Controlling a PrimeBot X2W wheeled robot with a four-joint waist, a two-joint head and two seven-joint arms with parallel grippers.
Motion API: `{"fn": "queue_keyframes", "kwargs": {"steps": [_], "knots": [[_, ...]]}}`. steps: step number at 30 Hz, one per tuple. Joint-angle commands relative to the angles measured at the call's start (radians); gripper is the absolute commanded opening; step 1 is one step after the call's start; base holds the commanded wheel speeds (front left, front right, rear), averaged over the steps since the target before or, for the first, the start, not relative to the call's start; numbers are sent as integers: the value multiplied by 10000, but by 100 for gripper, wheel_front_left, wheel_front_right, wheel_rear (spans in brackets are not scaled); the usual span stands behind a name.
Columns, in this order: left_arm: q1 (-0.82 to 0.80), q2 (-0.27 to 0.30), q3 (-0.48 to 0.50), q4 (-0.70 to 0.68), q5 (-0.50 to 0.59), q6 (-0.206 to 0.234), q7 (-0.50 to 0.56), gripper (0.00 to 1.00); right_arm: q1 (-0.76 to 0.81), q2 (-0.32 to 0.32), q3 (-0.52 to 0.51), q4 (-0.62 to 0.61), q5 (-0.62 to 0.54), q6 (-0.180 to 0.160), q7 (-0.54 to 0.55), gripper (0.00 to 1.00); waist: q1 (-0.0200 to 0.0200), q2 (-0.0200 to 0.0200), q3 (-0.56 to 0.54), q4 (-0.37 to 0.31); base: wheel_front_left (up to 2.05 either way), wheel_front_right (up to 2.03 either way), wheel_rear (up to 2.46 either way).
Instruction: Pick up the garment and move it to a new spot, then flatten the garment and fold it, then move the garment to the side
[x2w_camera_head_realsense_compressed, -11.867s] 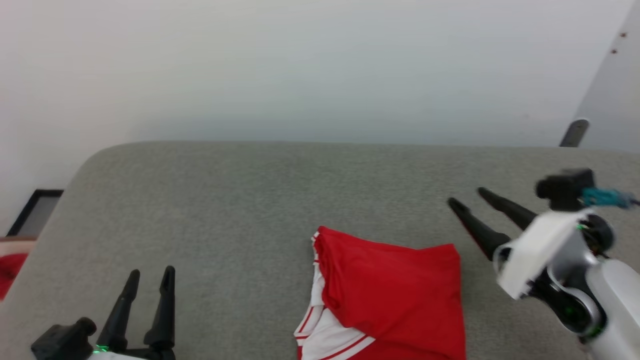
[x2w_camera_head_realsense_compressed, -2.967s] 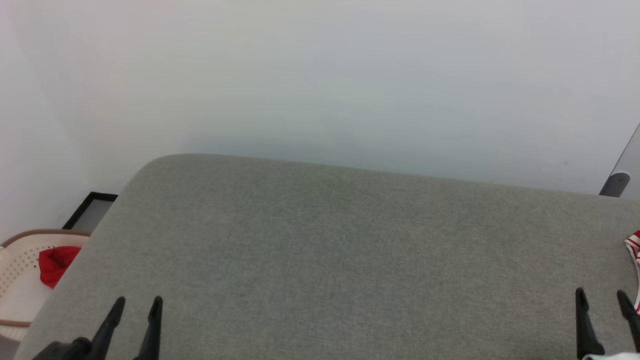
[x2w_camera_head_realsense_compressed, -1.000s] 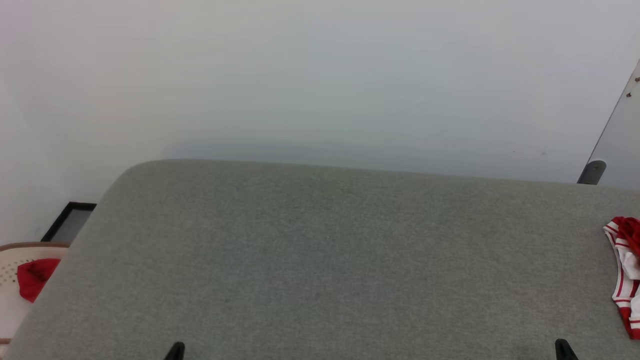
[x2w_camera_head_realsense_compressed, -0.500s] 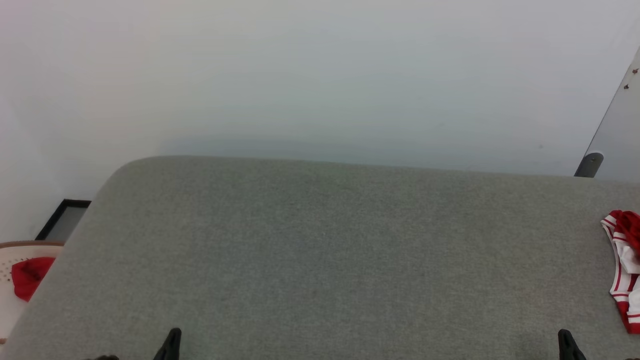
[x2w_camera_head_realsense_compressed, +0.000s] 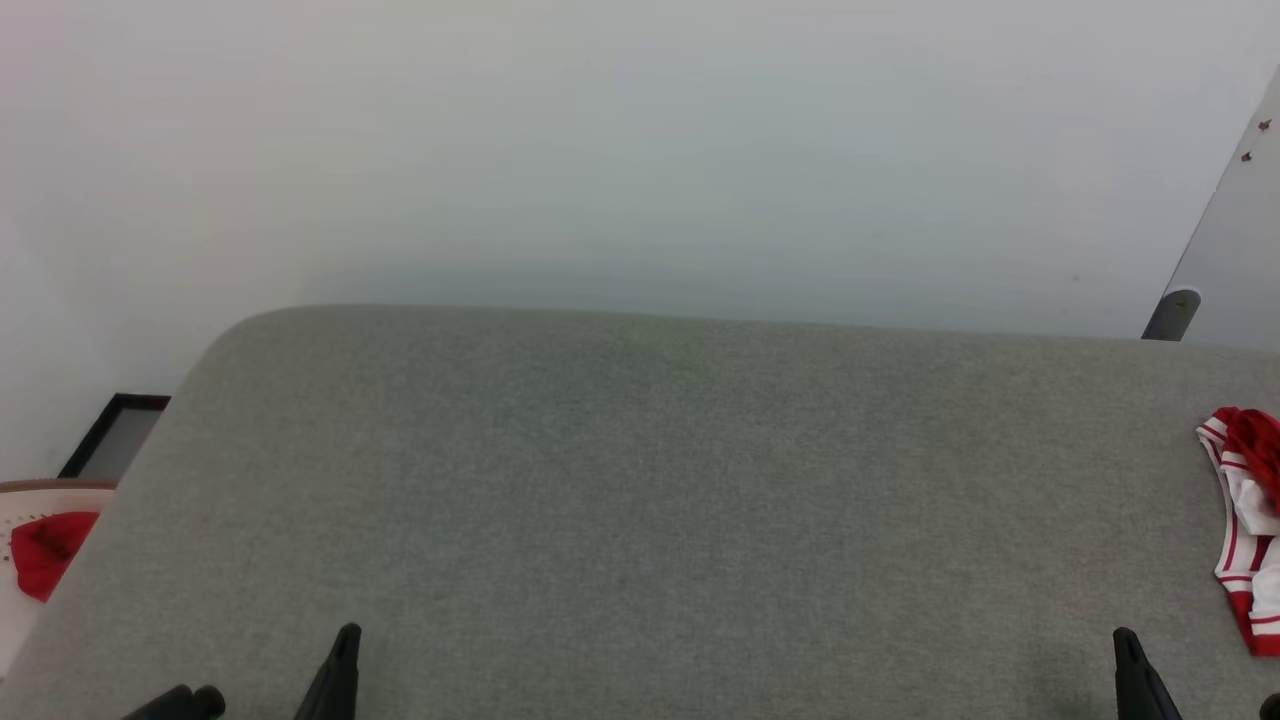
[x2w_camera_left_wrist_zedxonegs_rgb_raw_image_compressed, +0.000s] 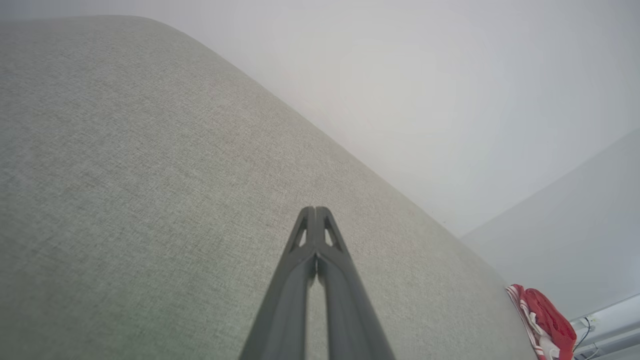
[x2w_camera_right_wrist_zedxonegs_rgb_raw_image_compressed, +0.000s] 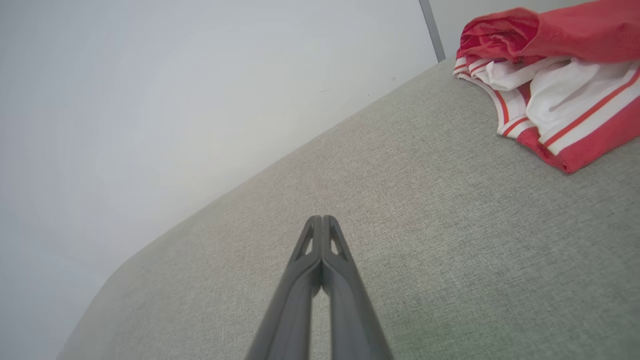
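The red and white shirt (x2w_camera_head_realsense_compressed: 1245, 520) lies folded on the big grey table (x2w_camera_head_realsense_compressed: 640, 500). In the head view it is far out at 3 o'clock, and the edge of the picture cuts part of it off. Nothing touches it.

The left gripper (x2w_camera_left_wrist_zedxonegs_rgb_raw_image_compressed: 316, 212) is closed tight. Its two dark fingers meet at the tips and hold nothing. In the head view it pokes up at 7 o'clock. In the left wrist view the shirt is small and far away at 4 o'clock.

The right gripper (x2w_camera_right_wrist_zedxonegs_rgb_raw_image_compressed: 322, 220) is closed tight too, with nothing between its fingers. In the head view it pokes up at 4 o'clock. In the right wrist view the shirt sits at 2 o'clock, well apart from the tips. Neither gripper touches the table.

A pale wall (x2w_camera_head_realsense_compressed: 640, 150) stands behind the table at 12 o'clock. At 8 o'clock in the head view, off the table, a small red cloth (x2w_camera_head_realsense_compressed: 45, 550) lies in a pale basket (x2w_camera_head_realsense_compressed: 40, 486).
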Motion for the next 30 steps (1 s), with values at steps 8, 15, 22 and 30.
{"fn": "queue_keyframes", "kwargs": {"steps": [8,15,22,30], "knots": [[-473,-189,324,-169,-969,-16,322,0,-501,-25,15,-187,1344,-3,323,0,0,-1,91,-64,0,0,0],[-636,-394,506,-180,-1653,-20,562,0,-677,-7,31,-209,2279,-4,550,0,0,-1,168,-118,0,0,0],[-785,-586,676,-192,-2292,-23,782,0,-829,7,46,-227,3168,-4,775,0,0,-1,245,-171,0,0,0],[-946,-785,856,-203,-2973,-26,1027,0,-1004,27,64,-246,4097,-4,1001,0,0,-1,333,-233,0,0,0]]}}
